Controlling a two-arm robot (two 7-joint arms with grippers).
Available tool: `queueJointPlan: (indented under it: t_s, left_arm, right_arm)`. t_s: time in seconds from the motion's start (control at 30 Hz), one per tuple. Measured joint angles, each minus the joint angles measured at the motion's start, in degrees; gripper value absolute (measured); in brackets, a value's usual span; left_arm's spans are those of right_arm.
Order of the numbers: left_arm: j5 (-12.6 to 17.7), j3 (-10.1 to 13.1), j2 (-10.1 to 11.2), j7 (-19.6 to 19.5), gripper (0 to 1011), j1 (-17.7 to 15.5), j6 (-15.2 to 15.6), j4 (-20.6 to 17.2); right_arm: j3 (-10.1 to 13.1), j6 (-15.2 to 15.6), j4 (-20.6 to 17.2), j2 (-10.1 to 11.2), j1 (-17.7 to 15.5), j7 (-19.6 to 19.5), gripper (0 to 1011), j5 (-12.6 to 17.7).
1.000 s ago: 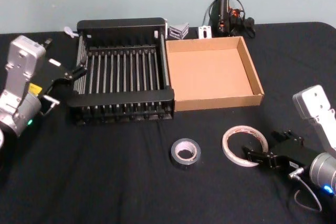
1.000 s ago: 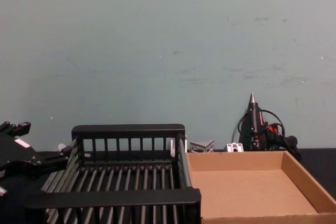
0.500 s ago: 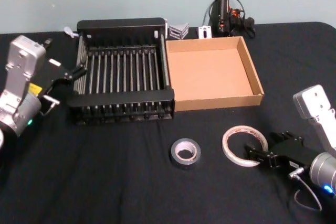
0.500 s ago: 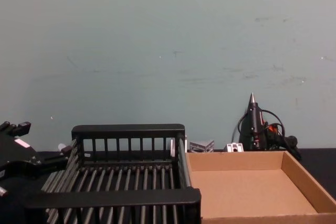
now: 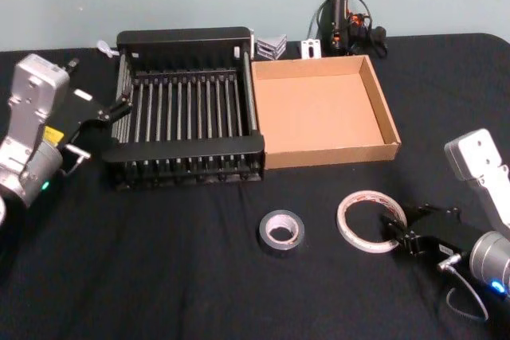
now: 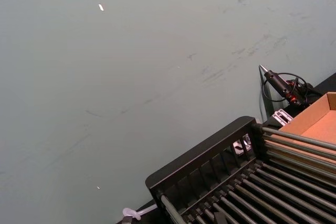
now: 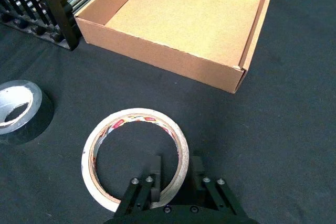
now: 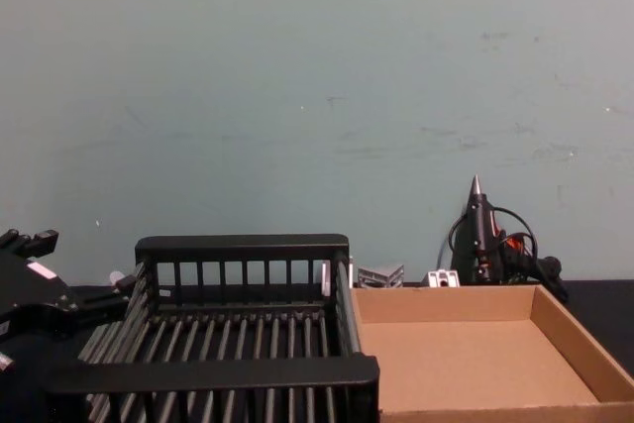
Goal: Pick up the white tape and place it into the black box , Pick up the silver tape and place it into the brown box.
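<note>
Closing in place, right pincer (image 7: 175, 178) straddles the near wall of the white tape (image 7: 135, 156), not yet clamped; light, stiff, pinch that wall.

We see soft, even room light with faint shadows; the black cloth (image 5: 159, 260) swallows detail, the wall (image 8: 317, 96) looks evenly lit, and every view is slightly soft.
</note>
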Motion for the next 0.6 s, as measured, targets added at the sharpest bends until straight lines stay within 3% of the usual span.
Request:
queueJointPlan:
  t_s: [0.07,0.33,0.6]
  left_arm:
    - [0.0,0.0,0.0,0.0,1001,0.0,0.0,0.0]
    - [0.0,0.0,0.0,0.0,1001,0.0,0.0,0.0]
    - [0.0,0.0,0.0,0.0,1001,0.0,0.0,0.0]
  right_arm:
    - [0.0,0.0,0.0,0.0,0.0,0.0,312,0.0]
    - [0.0,0.0,0.0,0.0,0.0,0.0,113,0.0]
    - [0.0,0.0,0.0,0.0,0.0,0.0,97,0.0]
